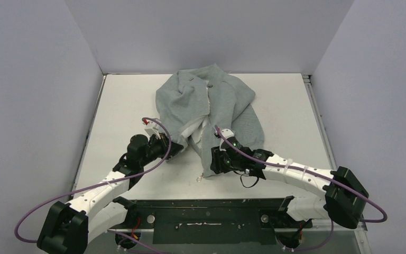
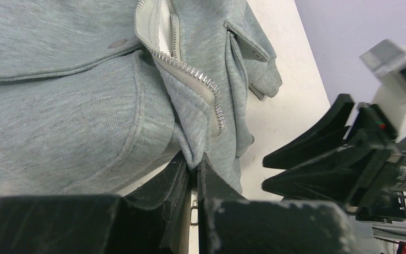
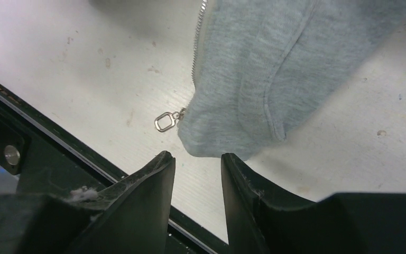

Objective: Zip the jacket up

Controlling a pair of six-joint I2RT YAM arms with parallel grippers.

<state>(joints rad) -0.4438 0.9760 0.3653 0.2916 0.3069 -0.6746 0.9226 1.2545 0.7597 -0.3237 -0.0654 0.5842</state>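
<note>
The left pincer (image 2: 194,163) clamps the jacket (image 1: 211,100) hem, seemingly as an anchor, while the right pincer (image 3: 196,159) gapes empty beside the zipper pull (image 3: 164,122).

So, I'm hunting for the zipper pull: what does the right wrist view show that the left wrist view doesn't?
Right wrist only: a full view of the ring-shaped zipper pull on the table at the jacket's hem corner, just ahead of the open right gripper. Left wrist only: the left gripper shut on the other front edge. Both: grey jacket, zipper teeth, white table.
</note>
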